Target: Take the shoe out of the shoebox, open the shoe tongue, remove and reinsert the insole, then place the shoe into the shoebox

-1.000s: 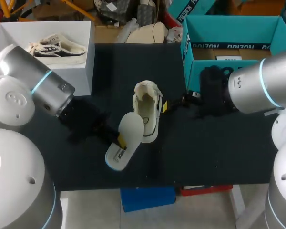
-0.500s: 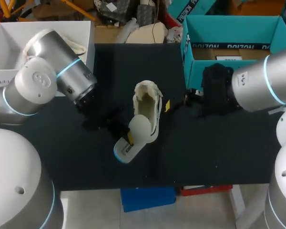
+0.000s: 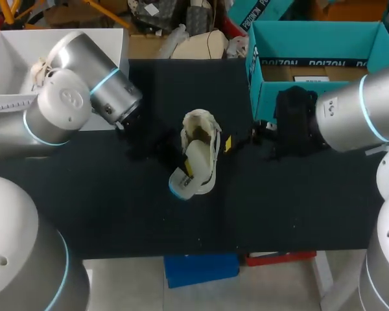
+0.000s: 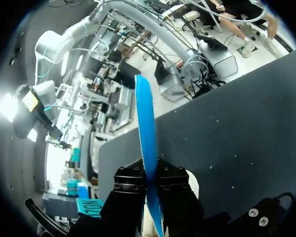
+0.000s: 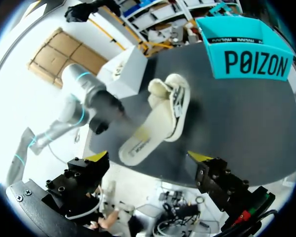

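— Cream shoe (image 3: 196, 122), where is it?
— Mid bench (image 3: 279, 207), left of the teal box (image 3: 264, 107). Left end effector (image 4: 150, 190) grips the insole (image 3: 196, 159), its far end tucked in the shoe. Right end effector (image 5: 148, 157) gapes, holding nothing.

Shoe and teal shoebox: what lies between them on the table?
In the head view, the open right gripper sits between the shoe and the teal shoebox.

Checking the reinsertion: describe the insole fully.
The insole is thin and foam-like, cream on top with a blue underside. It is tilted, one end tucked into the cream shoe, the other sticking out past the shoe over the black table. The left gripper is shut on it edgewise.
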Robot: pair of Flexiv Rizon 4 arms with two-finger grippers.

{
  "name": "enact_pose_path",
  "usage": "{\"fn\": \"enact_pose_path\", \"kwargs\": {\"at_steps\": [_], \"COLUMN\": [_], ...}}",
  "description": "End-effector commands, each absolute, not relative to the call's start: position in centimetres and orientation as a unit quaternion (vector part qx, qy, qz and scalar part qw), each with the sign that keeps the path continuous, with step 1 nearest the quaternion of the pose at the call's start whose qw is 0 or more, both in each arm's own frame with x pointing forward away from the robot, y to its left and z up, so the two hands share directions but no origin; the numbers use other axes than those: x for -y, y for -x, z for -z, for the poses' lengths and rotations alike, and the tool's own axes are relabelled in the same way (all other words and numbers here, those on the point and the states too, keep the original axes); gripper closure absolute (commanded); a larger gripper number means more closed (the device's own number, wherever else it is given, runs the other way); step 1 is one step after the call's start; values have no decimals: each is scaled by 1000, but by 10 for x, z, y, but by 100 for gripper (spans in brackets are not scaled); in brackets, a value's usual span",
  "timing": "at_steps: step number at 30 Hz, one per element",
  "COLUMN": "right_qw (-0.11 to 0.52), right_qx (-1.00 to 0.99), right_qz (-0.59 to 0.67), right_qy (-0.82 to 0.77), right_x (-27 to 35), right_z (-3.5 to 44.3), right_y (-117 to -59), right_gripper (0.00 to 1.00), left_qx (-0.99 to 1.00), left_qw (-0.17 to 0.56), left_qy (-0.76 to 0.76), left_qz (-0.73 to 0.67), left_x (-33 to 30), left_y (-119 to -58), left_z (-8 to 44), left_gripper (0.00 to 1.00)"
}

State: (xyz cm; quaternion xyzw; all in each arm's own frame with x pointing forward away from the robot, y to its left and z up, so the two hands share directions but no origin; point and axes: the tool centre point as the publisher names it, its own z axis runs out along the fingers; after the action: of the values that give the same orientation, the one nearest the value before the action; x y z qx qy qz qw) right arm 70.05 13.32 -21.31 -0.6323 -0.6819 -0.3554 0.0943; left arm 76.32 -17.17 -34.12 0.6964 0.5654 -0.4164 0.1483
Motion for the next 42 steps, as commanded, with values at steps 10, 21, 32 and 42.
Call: {"fn": "enact_pose_path", "kwargs": {"at_steps": [10, 21, 32, 42], "right_qw": [93, 93, 93, 93], "right_qx": [682, 682, 682, 682], "right_qz": [355, 355, 355, 355], "right_qy": [633, 633, 633, 633], "right_x": [-134, -134, -134, -134], "right_z": [213, 213, 213, 213], "right_y": [-700, -700, -700, -700], "right_gripper": [0, 0, 0, 0], "left_qx": [-580, -611, -597, -596], "left_qw": [190, 217, 202, 168], "left_qy": [-676, -649, -666, -675], "left_qz": [414, 400, 399, 401], "left_x": [196, 200, 183, 181], "left_y": [-805, -835, -801, -783], "left_z": [360, 367, 345, 350], "left_gripper": [100, 93, 29, 75]}}
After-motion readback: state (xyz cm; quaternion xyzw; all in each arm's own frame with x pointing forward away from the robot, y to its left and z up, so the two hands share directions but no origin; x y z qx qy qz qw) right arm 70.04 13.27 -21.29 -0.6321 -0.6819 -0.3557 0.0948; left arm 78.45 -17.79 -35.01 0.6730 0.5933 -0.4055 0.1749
